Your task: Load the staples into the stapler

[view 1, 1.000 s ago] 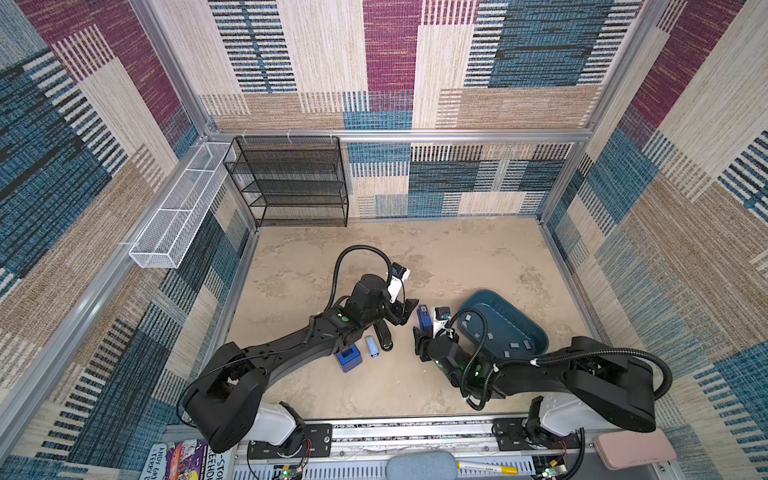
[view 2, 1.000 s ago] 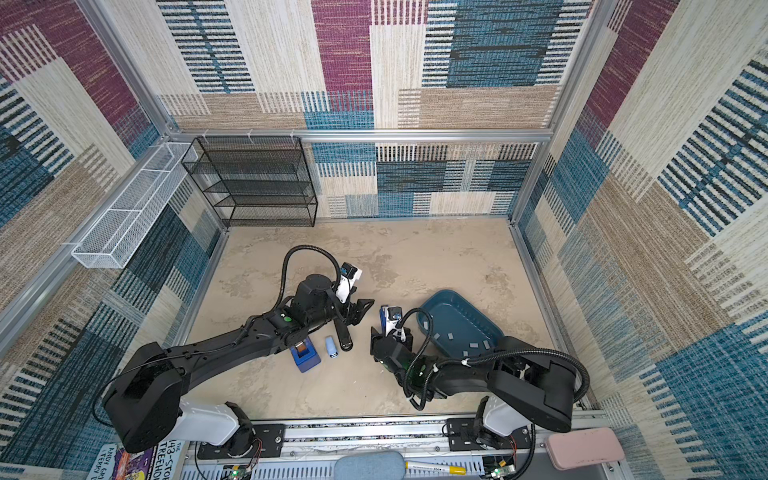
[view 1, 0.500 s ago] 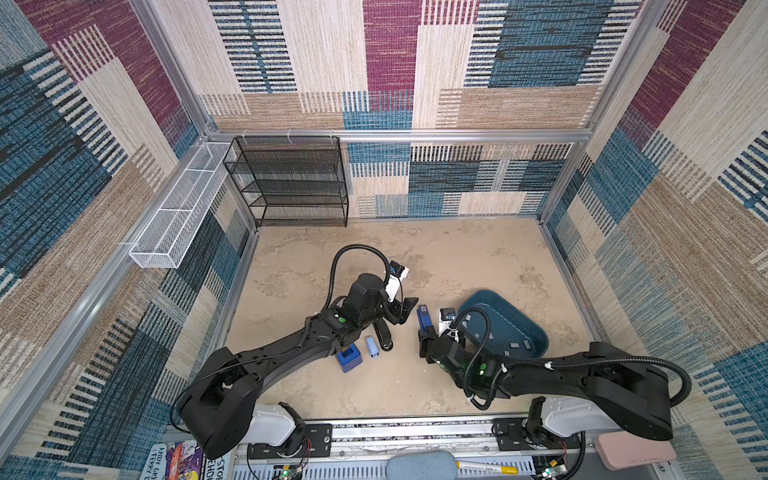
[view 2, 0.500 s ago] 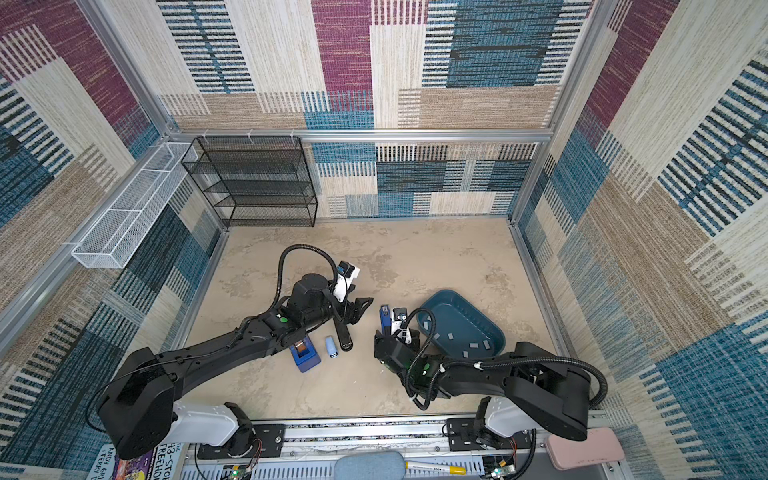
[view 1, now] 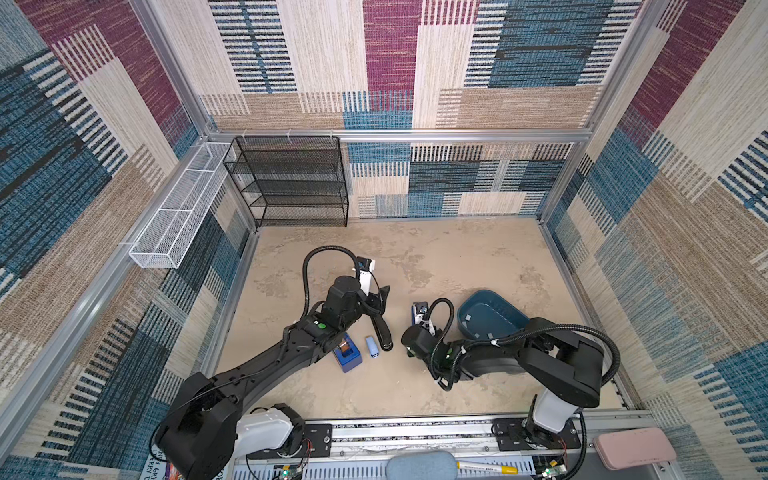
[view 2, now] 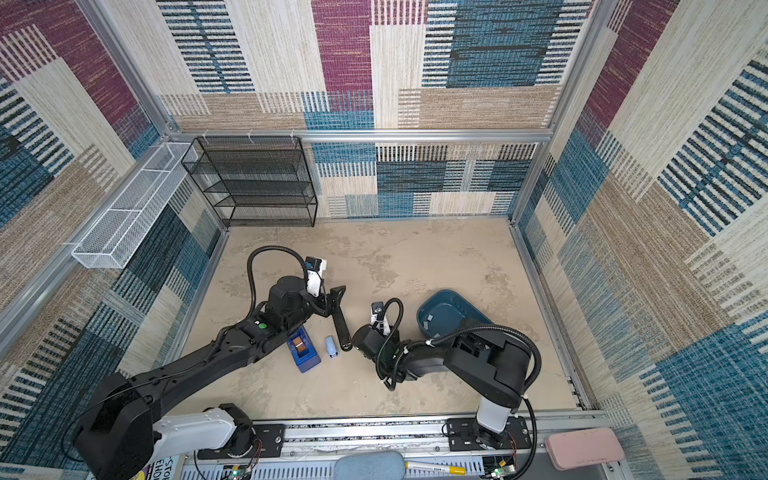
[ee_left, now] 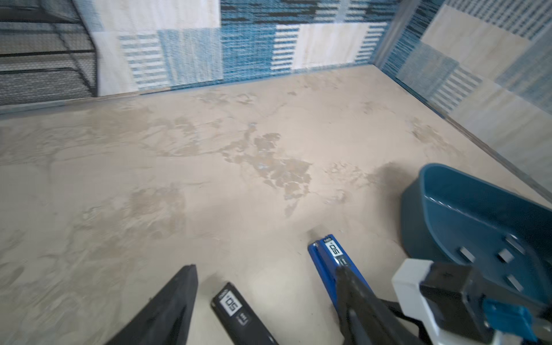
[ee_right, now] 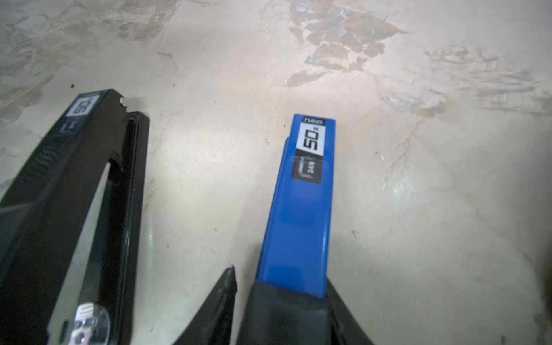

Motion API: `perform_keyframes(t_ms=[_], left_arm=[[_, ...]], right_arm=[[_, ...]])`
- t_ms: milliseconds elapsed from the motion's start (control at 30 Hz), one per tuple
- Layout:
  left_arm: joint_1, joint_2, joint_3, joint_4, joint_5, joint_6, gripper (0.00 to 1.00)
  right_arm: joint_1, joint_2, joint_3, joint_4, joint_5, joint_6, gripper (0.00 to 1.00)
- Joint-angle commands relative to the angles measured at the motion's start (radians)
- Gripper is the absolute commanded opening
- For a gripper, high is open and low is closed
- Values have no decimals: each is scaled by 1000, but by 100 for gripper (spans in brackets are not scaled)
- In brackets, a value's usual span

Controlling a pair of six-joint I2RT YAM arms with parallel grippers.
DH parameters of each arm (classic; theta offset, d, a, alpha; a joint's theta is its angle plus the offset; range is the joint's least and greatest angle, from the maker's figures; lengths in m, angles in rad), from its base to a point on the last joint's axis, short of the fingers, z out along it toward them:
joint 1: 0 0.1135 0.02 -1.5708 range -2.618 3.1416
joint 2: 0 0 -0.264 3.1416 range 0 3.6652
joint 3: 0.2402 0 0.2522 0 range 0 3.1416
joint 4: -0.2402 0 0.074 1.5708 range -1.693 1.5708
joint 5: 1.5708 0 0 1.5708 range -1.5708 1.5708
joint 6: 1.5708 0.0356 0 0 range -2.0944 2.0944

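The blue stapler lies lengthwise between the fingers of the right gripper, running straight out from the wrist. Whether they grip it I cannot tell. The left gripper gapes empty well above the black stapler. The staples sit in the tray, right of centre in both top views, nearest the right arm.

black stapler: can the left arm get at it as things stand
Probably yes. The black stapler lies on the table with its labelled end below the open jaws of the left gripper. Nothing covers it or stands between the two.
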Motion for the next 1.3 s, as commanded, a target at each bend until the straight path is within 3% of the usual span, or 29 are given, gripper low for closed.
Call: perform_keyframes(t_ms=[0,200,333,467,667,833,1033,1267], left_arm=[[24,-60,-36,-17,-183,-71,79],[34,-141,-75,-8,-208,-58,82],[40,-139,-70,-16,-210,-54,82],[44,-146,-56,-55,-283,-75,84],[60,-219,-79,-112,-442,-126,99],[65,-266,-103,-96,-434,-108,99],[65,-271,-113,-76,-407,-94,99],[65,-251,-99,-80,-381,-81,99]], right_arm=[[-2,45,63,-16,-36,-7,40],[-3,105,151,-40,-64,-12,40],[-3,91,166,-71,-64,-5,54],[-3,-14,157,-148,-30,17,63],[-55,-253,170,-403,61,72,73],[-352,-458,184,-573,-66,46,74],[-887,-615,137,-634,-339,-94,69],[-1194,-566,47,-569,-435,-148,67]])
